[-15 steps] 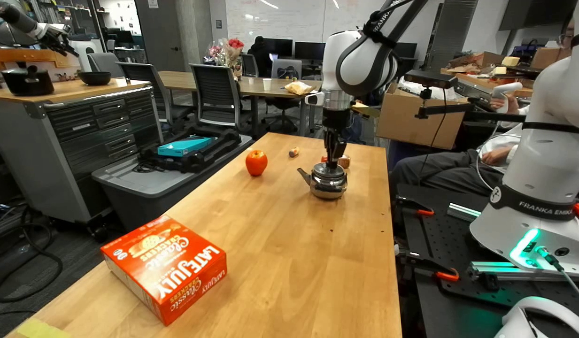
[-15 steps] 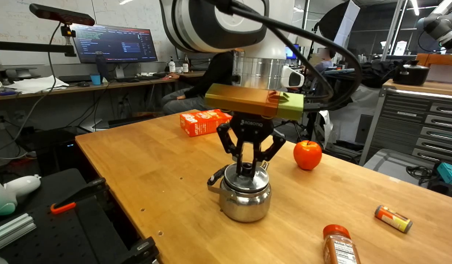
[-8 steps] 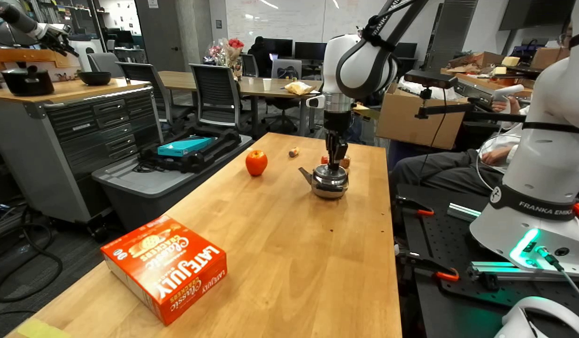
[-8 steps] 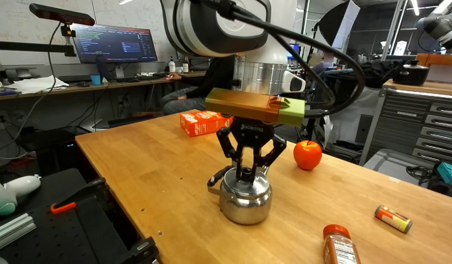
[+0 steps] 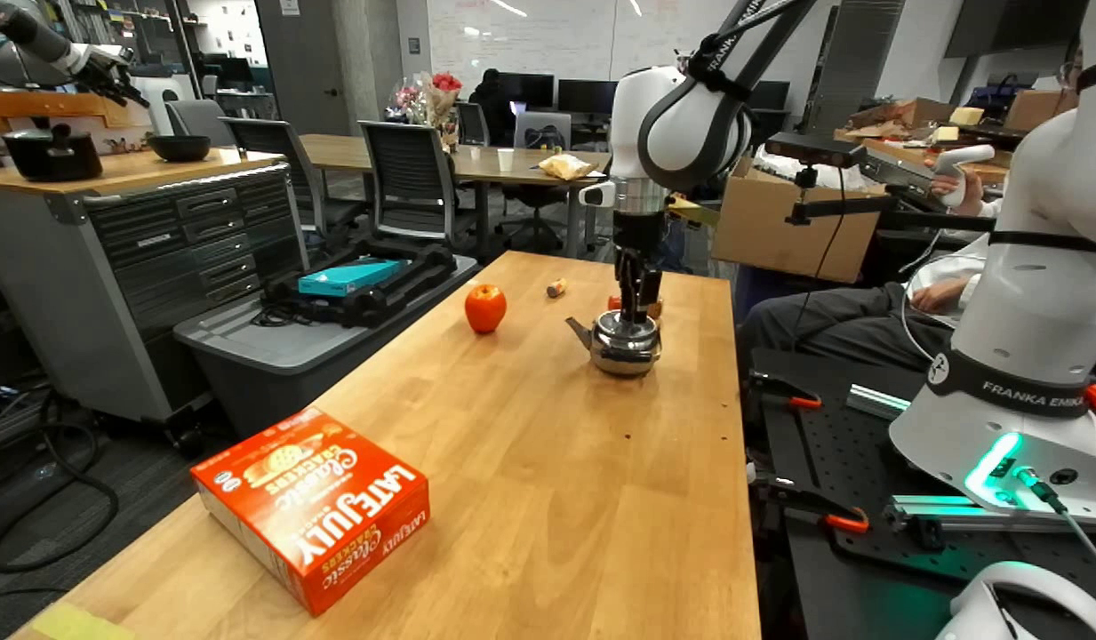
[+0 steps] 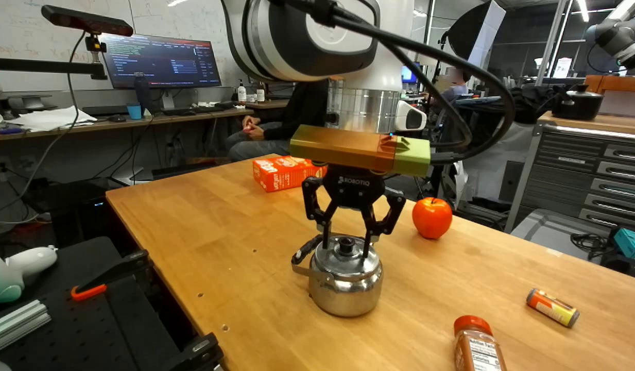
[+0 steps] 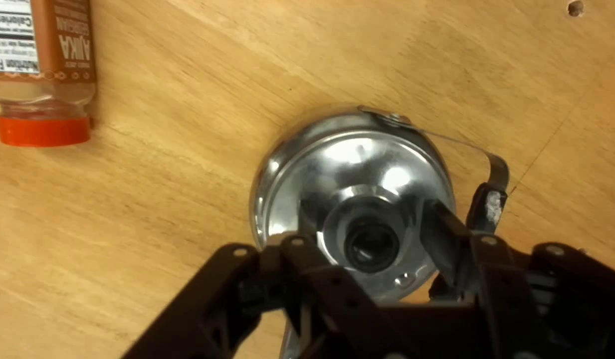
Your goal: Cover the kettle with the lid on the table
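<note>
Gripper (image 6: 346, 251) spread around knob (image 6: 346, 244), lid (image 6: 343, 263) on kettle (image 6: 345, 296)

Fingers (image 7: 442, 239) stand apart, one each side of the black knob, with a gap to it on both sides. Can't tell if the tips touch the lid.

Lid: right below gripper, over the kettle's opening, looks level. Fingers hide part of its rim in the wrist view.

Kettle: upright on table (image 6: 219, 232), directly under gripper. Handle (image 6: 305, 247) folded down to one side of the fingers. Spout (image 5: 579, 332) juts out from under gripper, roughly toward the apple (image 6: 432, 218).

Block (image 6: 343, 146), orange and lime, mounted just above gripper.

Jar (image 6: 479, 348), red cap, lies on its side near gripper. Apple is off gripper's spout side, apart from the kettle. Small cylinder (image 6: 552, 307), orange and yellow label, lies farther out than jar.

Box (image 6: 284, 174), orange, lies flat well apart from gripper, on the opposite side from jar; gripper covers one end of it in an exterior view.

Off the table: grey bin (image 5: 281, 351) past the apple, then cabinet (image 5: 174, 267) with a pot (image 5: 54, 158) on top, both well away from gripper. Seated person (image 6: 304, 111) in black beyond the box.
</note>
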